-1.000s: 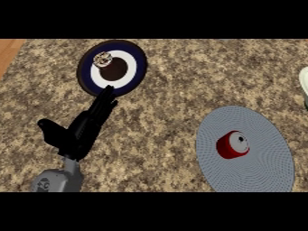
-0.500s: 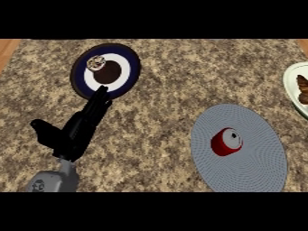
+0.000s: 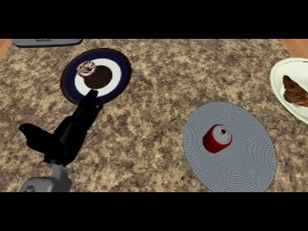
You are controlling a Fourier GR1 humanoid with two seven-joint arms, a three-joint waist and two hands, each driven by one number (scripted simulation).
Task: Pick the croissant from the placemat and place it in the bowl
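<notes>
Croissant (image 3: pixel 297 92) lay inside white bowl (image 3: pixel 281 85) at the right edge, well apart from grey placemat (image 3: pixel 243 167); placing looked done. A red can stood upright on the placemat. Since a second ago, bowl and croissant had slid further into view. Left hand (image 3: pixel 68 133), fingers straight and holding nothing, pointed at the dark plate (image 3: pixel 119 76) carrying a doughnut (image 3: pixel 87 68). Right hand not visible. Table (image 3: pixel 163 90) speckled.
</notes>
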